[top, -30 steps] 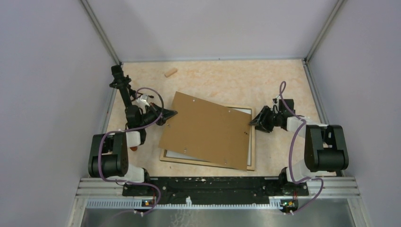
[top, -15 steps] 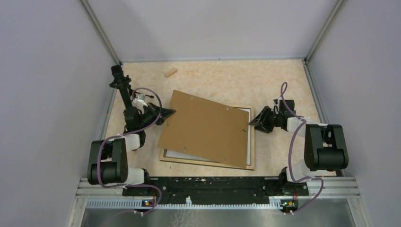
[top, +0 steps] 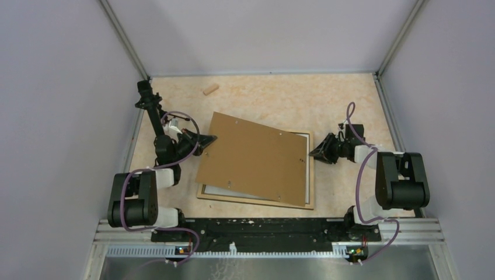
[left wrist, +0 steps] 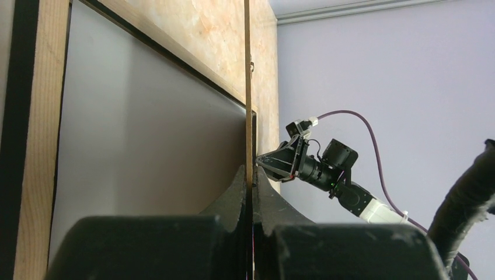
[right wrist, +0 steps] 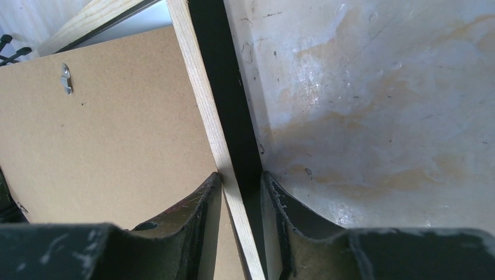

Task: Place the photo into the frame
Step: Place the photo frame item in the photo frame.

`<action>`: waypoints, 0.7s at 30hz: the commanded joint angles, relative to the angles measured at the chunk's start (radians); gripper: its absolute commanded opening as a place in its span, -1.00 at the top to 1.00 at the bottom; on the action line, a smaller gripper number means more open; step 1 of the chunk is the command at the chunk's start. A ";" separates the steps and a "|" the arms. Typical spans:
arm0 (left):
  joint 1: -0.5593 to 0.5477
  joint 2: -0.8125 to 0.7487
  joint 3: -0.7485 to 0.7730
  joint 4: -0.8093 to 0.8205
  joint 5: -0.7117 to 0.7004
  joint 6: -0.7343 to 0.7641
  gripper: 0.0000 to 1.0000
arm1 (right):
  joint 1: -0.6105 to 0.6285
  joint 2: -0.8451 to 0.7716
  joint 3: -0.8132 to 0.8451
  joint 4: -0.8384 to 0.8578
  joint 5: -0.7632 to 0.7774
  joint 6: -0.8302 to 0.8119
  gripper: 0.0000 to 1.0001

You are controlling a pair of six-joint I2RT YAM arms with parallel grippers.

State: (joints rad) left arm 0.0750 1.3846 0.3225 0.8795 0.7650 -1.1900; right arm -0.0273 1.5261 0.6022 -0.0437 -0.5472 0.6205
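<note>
The frame (top: 257, 202) lies flat on the table, pale wood up. A brown backing board (top: 254, 157) lies askew over it, its left corner raised. My left gripper (top: 209, 140) is shut on that corner; the left wrist view shows the board (left wrist: 247, 87) edge-on between my fingers (left wrist: 250, 181). My right gripper (top: 313, 153) is closed round the frame's right rail (right wrist: 198, 87), one finger on each side (right wrist: 240, 178). A pale sheet (left wrist: 146, 134) fills the frame opening. The photo's printed side is not in view.
A small wooden block (top: 211, 88) lies at the back left of the table (top: 292, 99). Grey walls close in both sides and the back. A metal clip (right wrist: 66, 79) sits on the board. The right arm (left wrist: 318, 169) shows beyond the board.
The backing board has stayed about where it was with my left gripper. My right gripper has closed a little further round the rail.
</note>
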 commanded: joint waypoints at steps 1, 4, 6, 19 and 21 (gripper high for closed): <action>-0.019 0.006 -0.003 0.159 -0.042 -0.018 1.00 | -0.002 0.015 -0.013 0.018 0.004 -0.015 0.41; -0.028 0.012 0.001 0.173 -0.058 -0.013 1.00 | -0.001 0.015 -0.013 0.018 0.001 -0.015 0.45; -0.027 0.014 -0.002 0.187 -0.068 -0.017 1.00 | -0.001 0.016 -0.015 0.020 0.002 -0.015 0.50; -0.065 0.030 0.008 0.254 -0.110 -0.048 1.00 | -0.002 0.023 -0.008 0.024 -0.012 -0.014 0.61; -0.094 0.036 -0.003 0.260 -0.121 -0.049 1.00 | -0.002 0.024 -0.010 0.026 -0.014 -0.012 0.61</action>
State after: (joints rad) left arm 0.0257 1.4090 0.3183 1.0115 0.6773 -1.2263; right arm -0.0288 1.5303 0.6018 -0.0269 -0.5617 0.6128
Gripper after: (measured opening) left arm 0.012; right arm 0.220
